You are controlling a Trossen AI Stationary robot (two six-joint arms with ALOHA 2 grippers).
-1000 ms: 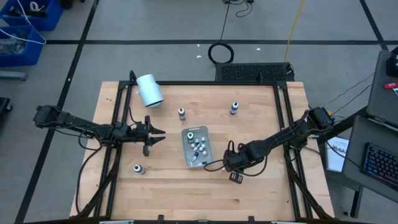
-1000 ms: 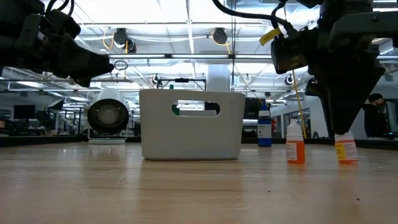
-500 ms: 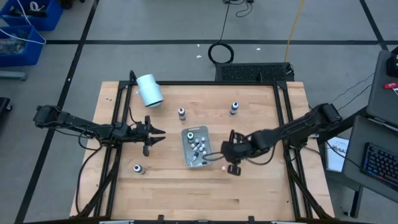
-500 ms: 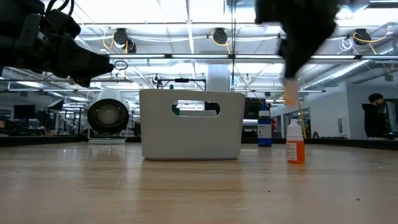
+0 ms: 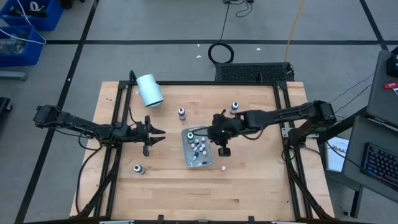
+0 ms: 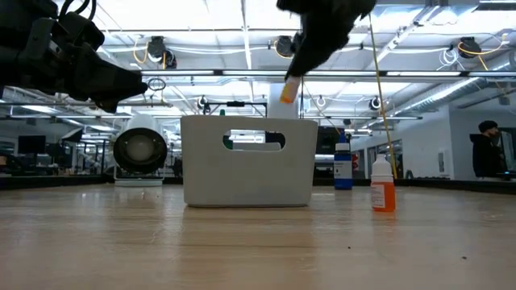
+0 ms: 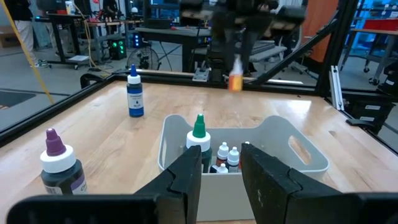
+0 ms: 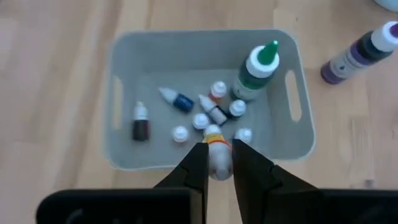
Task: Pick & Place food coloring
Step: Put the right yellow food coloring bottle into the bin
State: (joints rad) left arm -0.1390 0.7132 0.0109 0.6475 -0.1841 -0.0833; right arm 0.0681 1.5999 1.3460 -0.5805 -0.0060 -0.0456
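One small orange-banded bottle [image 8: 216, 154] we see clamped in the right gripper [image 8: 216, 163] above the tray's [image 8: 124, 155] rim; left gripper [image 7: 221, 175], fingers apart, waits beside the tray.

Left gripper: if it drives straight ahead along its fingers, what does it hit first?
Probably the right gripper or its bottle. The left gripper points level over the near wall of the grey bin, open and empty; the green-capped bottle stands just behind that wall. The gap is hard to judge.
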